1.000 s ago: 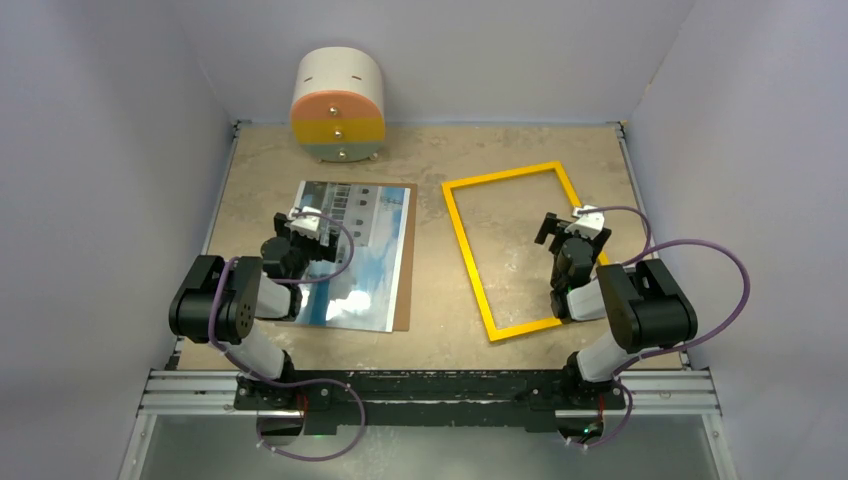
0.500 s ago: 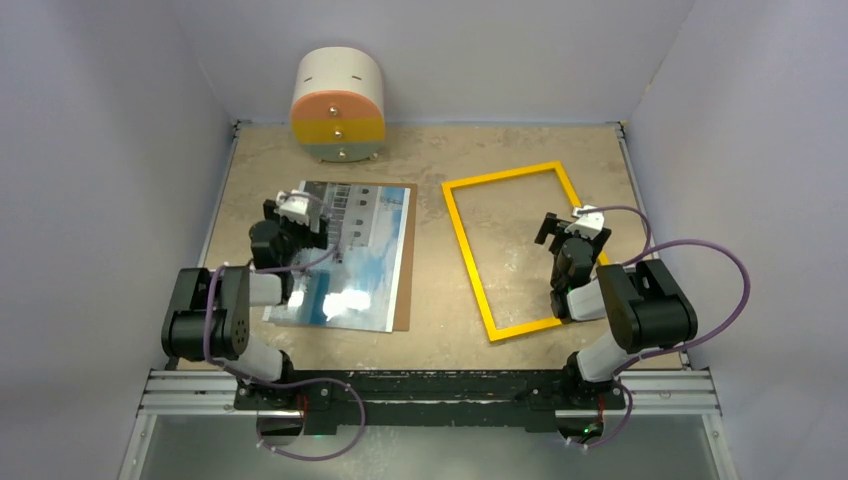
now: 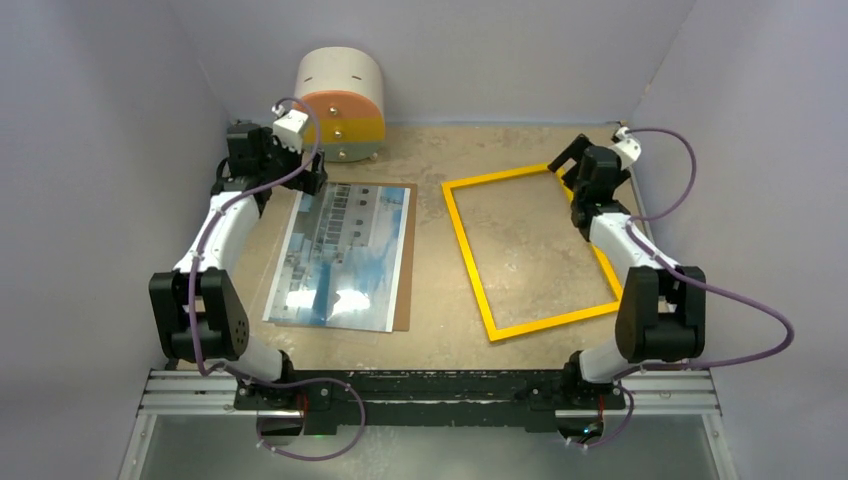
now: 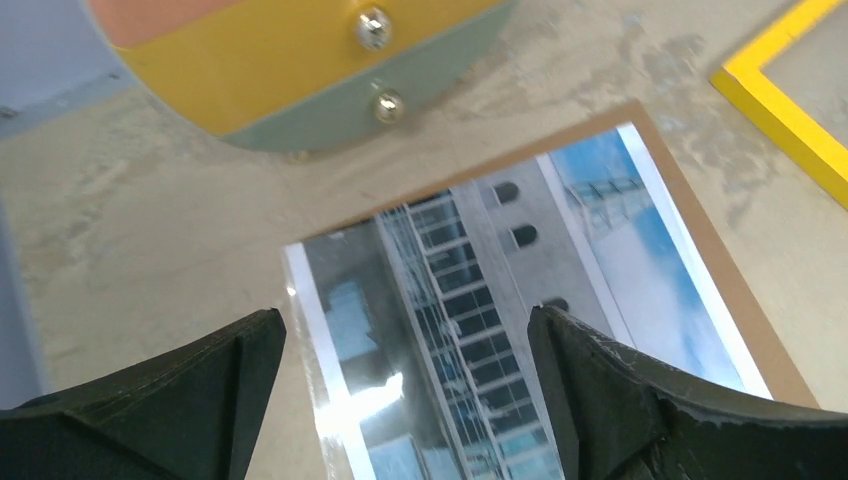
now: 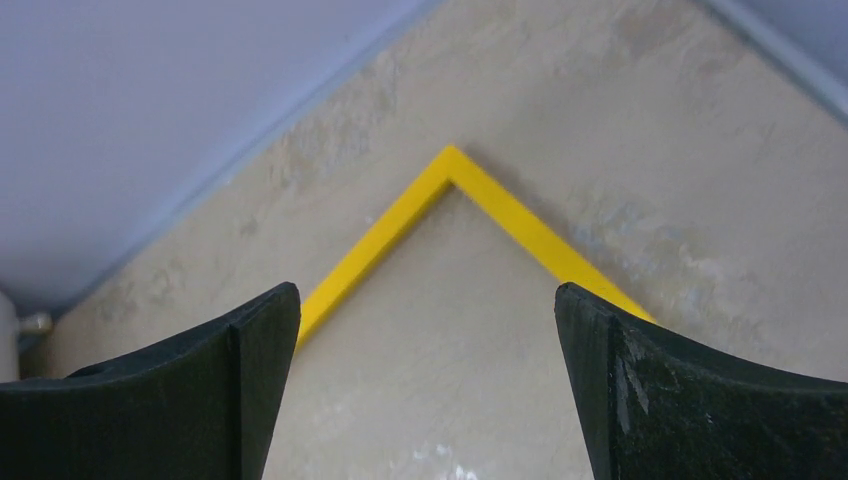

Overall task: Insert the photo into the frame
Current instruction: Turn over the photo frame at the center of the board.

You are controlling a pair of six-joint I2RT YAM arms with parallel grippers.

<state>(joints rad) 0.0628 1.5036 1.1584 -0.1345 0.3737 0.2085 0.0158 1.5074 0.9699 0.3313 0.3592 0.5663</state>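
Observation:
The photo (image 3: 345, 255) lies face up on the brown backing sheet (image 3: 406, 300) at the left of the table. The yellow frame (image 3: 466, 250) lies flat to its right, with bare table inside it. My left gripper (image 3: 283, 178) is open and empty above the photo's far left corner. In the left wrist view the photo (image 4: 560, 250) shows between and beyond the open left gripper (image 4: 407, 340). My right gripper (image 3: 572, 165) is open and empty over the frame's far right corner. In the right wrist view that corner (image 5: 380, 245) lies ahead of the open right gripper (image 5: 428, 300).
A drum-shaped box (image 3: 338, 105) with white, orange, yellow and grey-green bands stands at the back left, close beyond the left gripper; it also shows in the left wrist view (image 4: 300, 60). Grey walls enclose the table on three sides. A metal rail runs along the near edge.
Both arms have stretched out from a folded pose near the front. The left gripper went to the photo's far left corner, the right to the frame's far right corner.

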